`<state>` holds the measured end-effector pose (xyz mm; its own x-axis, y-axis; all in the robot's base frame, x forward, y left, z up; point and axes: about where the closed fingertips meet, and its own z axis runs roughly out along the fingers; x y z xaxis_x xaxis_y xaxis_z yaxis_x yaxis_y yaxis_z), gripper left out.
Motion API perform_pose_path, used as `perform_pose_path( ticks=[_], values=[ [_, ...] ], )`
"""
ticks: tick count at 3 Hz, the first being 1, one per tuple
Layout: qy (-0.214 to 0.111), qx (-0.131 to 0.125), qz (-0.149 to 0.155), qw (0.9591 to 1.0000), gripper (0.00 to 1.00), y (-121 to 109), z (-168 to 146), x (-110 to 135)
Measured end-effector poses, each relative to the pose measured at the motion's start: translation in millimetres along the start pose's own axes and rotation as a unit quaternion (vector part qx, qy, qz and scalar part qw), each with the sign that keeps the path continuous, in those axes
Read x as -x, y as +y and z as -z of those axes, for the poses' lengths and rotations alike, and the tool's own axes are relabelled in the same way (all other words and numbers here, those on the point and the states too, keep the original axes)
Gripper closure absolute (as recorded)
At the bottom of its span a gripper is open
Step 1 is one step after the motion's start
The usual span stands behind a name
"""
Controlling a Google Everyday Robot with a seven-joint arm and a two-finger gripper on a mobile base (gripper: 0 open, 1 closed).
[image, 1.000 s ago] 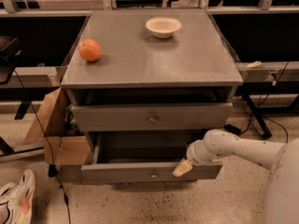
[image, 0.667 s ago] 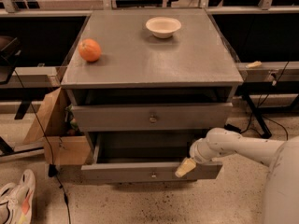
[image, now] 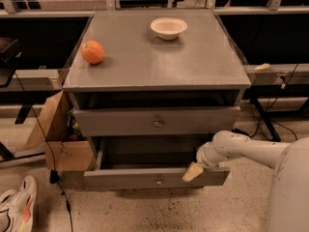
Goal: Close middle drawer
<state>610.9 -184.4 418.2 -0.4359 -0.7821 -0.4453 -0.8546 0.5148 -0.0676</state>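
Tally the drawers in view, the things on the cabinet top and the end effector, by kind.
orange: 1
bowl: 1
drawers: 2, the upper drawer and the pulled-out middle drawer
end effector: 1, at the middle drawer's front panel, right of centre
Total: 5

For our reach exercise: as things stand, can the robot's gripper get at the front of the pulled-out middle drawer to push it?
Probably yes. The gripper is right at the top front edge of the middle drawer, to the right of its knob, with nothing between them.
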Motion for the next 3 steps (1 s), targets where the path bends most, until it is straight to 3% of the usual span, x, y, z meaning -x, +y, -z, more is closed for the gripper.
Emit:
perform_pose_path(
  ticks=[1,3],
  values=[
    [-0.001,-0.004,0.015,0.9999,0.42,-2.8,0.7,3.3],
    [-0.002,-0.005,0.017,0.9998,0.89,2.6,4.1,1.3]
  ],
)
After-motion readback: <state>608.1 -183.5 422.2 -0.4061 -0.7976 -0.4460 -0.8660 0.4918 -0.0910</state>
